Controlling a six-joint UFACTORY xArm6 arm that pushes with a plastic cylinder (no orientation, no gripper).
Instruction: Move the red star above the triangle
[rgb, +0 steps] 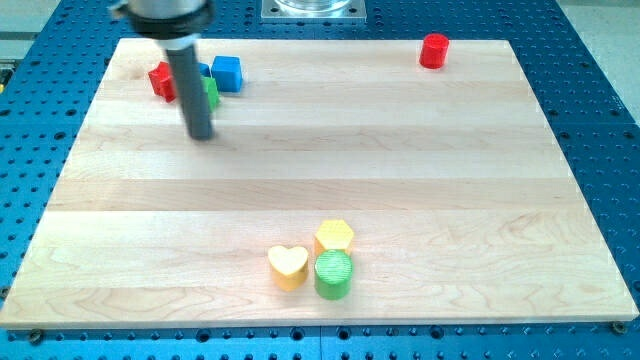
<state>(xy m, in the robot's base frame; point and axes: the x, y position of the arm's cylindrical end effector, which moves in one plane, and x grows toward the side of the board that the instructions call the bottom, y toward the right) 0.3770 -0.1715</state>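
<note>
The red star (161, 80) lies near the board's top left corner, partly hidden by the rod. A green block (211, 92) sits just right of the rod, mostly hidden, its shape unclear. A blue block (204, 71) peeks out behind the rod; I cannot tell whether it is the triangle. A blue cube (228, 73) stands right of them. My tip (202, 134) rests on the board just below this cluster, toward the view's bottom from the red star and the green block.
A red cylinder (434, 50) stands at the top right. A yellow heart (288, 266), a yellow hexagon (335, 237) and a green cylinder (334, 274) are grouped near the bottom centre. The wooden board (320, 180) lies on a blue perforated table.
</note>
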